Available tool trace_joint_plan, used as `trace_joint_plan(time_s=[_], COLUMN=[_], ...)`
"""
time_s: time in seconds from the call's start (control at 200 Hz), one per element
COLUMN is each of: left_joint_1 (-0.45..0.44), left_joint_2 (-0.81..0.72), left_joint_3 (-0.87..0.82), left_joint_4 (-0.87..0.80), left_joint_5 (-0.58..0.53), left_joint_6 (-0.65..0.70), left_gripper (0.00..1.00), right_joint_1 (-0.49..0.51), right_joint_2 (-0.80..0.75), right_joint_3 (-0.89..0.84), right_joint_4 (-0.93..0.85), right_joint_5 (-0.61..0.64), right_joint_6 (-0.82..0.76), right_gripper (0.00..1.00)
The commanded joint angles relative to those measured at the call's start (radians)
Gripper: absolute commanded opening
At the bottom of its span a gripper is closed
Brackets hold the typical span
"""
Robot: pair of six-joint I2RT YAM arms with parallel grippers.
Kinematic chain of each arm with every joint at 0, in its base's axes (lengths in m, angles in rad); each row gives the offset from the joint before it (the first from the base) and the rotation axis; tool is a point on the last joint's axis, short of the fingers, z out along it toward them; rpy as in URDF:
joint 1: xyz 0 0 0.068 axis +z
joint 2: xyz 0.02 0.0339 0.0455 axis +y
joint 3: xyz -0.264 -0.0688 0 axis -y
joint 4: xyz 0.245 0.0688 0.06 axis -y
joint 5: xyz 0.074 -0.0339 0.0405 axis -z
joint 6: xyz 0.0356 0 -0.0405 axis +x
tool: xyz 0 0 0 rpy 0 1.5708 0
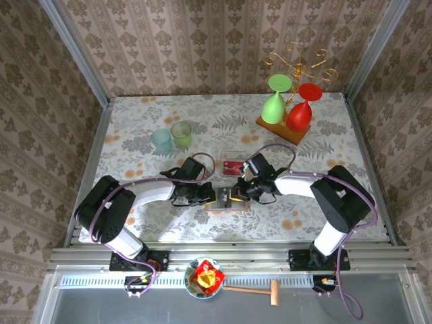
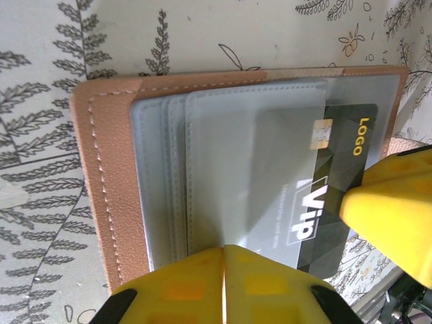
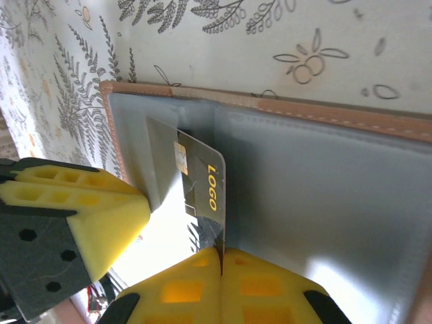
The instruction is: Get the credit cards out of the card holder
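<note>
Left gripper [image 2: 223, 255]: closed, tips on one card holder [image 2: 101, 169]. Right gripper [image 3: 221, 256]: closed, pinching one black card [image 3: 202, 189]. One red card [image 1: 233, 164] nearby. Floral counter [image 1: 135, 135]; patterned walls [image 1: 202, 47].

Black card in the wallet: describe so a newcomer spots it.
Near the middle of the floral table lies an open salmon-brown leather card holder. A black plastic card pokes from its grey-blue pocket; unlike the red plastic card beyond, it reads LOGO and ViP.
</note>
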Motion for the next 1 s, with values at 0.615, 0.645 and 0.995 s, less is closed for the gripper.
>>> trace_joint_plan(time_s=[0.615,0.645,0.995], left_joint_1=[0.0,0.0,-0.001], left_joint_2=[0.022,0.022,0.02], left_joint_3=[-0.006,-0.006,-0.013], left_joint_4=[0.006,0.008,0.009], left_joint_5=[0.003,0.003,0.004], left_joint_6=[0.007,0.006,0.005], left_gripper=[0.09,0.09,0.09], right_joint_1=[-0.005,0.003,0.033], right_joint_2=[-0.063,-0.06,-0.086], right_joint_3=[0.091,0.097,0.113], right_joint_4=[-0.235,-0.234,-0.268], right_joint_5=[0.081,0.084,0.12], right_joint_6=[-0.099,-0.094,-0.043], right_gripper=[0.02,0.03,0.13])
